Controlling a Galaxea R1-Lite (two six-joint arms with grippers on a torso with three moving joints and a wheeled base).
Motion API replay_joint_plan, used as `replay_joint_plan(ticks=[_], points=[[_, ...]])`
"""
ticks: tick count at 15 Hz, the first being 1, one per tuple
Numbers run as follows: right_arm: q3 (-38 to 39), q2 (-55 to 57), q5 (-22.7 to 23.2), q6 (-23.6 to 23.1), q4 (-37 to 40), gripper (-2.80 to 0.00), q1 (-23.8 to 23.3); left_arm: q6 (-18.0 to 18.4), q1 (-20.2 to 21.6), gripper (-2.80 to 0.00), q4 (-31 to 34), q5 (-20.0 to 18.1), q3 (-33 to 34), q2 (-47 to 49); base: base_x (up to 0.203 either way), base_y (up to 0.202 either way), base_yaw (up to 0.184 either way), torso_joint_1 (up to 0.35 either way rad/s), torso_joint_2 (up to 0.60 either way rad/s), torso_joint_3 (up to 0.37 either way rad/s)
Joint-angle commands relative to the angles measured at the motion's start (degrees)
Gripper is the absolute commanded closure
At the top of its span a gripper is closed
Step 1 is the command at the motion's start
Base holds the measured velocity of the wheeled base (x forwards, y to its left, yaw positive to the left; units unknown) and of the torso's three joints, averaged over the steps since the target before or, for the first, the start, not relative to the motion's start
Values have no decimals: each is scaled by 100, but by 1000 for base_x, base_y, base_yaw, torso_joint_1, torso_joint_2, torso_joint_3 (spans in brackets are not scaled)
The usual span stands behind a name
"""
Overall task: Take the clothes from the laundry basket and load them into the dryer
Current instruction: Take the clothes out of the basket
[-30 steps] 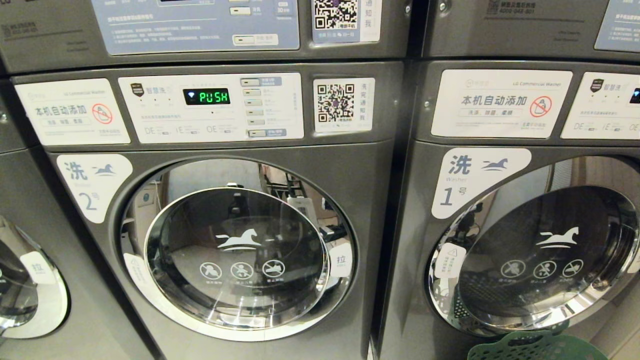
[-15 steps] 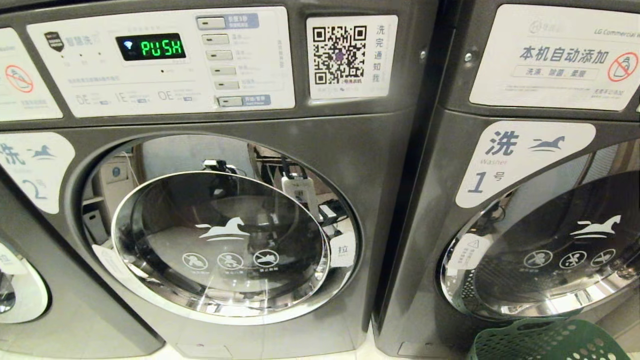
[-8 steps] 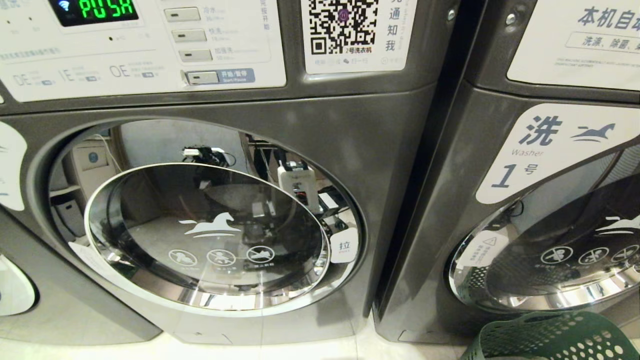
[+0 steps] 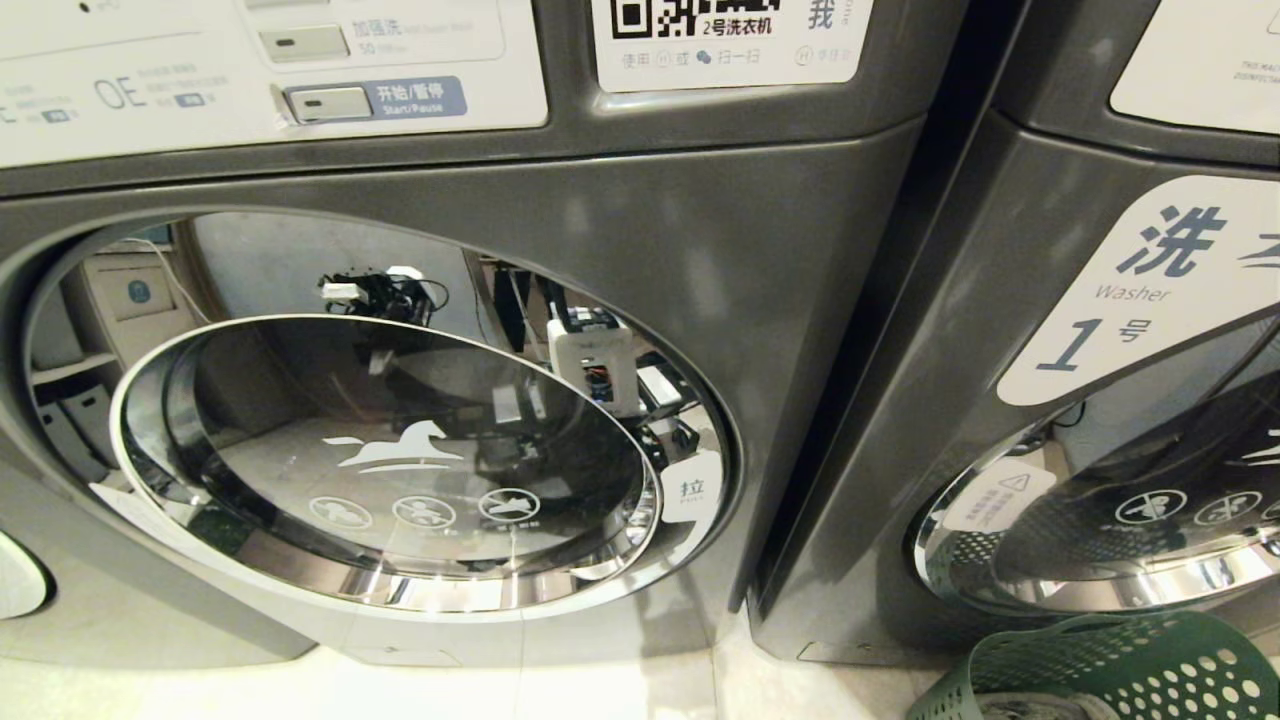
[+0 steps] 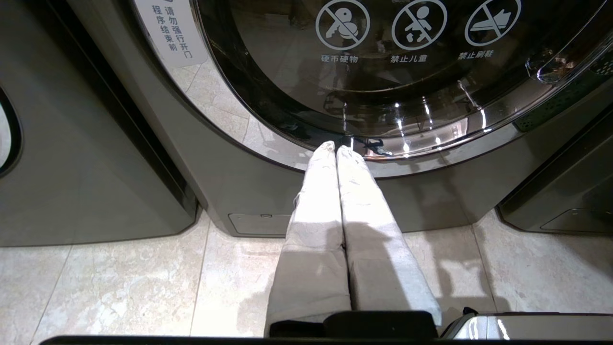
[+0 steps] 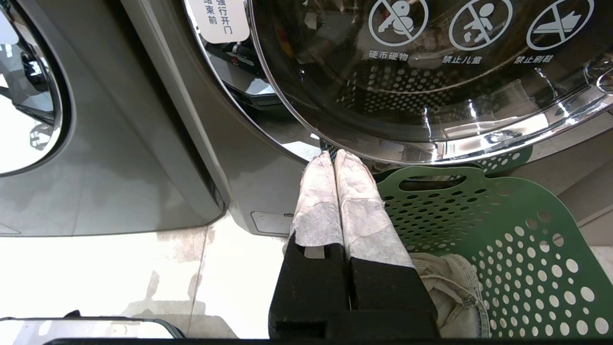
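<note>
**Nothing loaded yet: both doors shut, both claws empty**

Nearest the robot, the green perforated plastic laundry basket [image 6: 479,230] stands on the pale tiled floor [image 5: 119,282] just in front of the right-hand machine. A crumpled piece of pale beige cloth [image 6: 452,287] lies inside it, so the clothes are not yet taken out. In the head view only the basket's upper part and some of the cloth show, at the lower right corner.

The right claw [image 6: 334,155] hangs low above the floor beside the basket's near wall, its two white-wrapped fingers pressed together and holding nothing. The left claw [image 5: 335,146] hangs low in front of the left-hand machine, its fingers likewise clenched and empty. Neither arm shows in the head view; both look parked rather than reaching.

Farther off, the round chrome-rimmed glass door of the grey machine marked 2 [image 4: 400,450] is closed, and so is the matching door of the grey machine marked 1 [image 4: 1150,520] behind the basket. As I judge it, the whole task is left: open a door, grasp the cloth, lift it in.
</note>
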State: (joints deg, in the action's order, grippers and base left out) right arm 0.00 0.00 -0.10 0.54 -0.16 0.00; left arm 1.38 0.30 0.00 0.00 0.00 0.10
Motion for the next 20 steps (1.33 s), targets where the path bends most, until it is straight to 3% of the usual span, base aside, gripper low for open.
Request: replay_joint_plan(ticks=[1, 13, 20], points=[[0, 6, 1, -1, -2, 0, 0, 3, 5, 0, 0, 0, 0, -1, 0, 0, 0, 0, 0, 0], [0, 3, 1, 7, -2, 0, 0, 33, 5, 0, 0, -9, 0, -1, 0, 0, 0, 0, 0, 0], [0, 0, 1, 7, -2, 0, 0, 3, 5, 0, 0, 0, 0, -1, -180, 0, 1, 1, 5, 0]])
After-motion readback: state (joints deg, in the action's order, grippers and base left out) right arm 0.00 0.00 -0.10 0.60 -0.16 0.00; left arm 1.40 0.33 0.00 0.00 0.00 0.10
